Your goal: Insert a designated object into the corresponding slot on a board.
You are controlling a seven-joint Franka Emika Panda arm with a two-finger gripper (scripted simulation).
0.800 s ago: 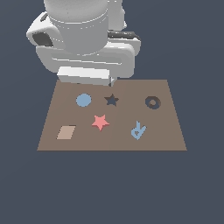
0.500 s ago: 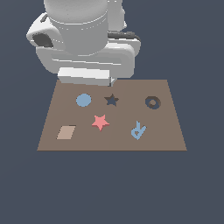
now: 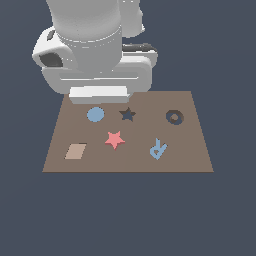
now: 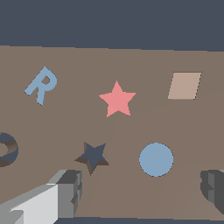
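Observation:
The salmon-red star (image 3: 115, 139) (image 4: 117, 99) lies flat on the brown board (image 3: 190, 150) (image 4: 131, 61), near its middle. Just behind it in the exterior view is the dark navy star-shaped slot (image 3: 128, 114) (image 4: 92, 156), with nothing in it. My gripper (image 4: 140, 192) hangs above the board's far edge, over the stretch between the slot and the blue disc (image 3: 95, 114) (image 4: 156, 159). It is open and holds nothing; one grey finger (image 4: 68, 192) shows on each side in the wrist view. In the exterior view the arm's white body (image 3: 95, 55) hides the fingers.
A blue letter R (image 3: 158, 149) (image 4: 42, 85) lies toward the exterior view's right, a tan rhombus (image 3: 75, 151) (image 4: 184, 85) toward its left. A dark ring-shaped cut-out (image 3: 174, 117) (image 4: 5, 149) sits at the far right of the board.

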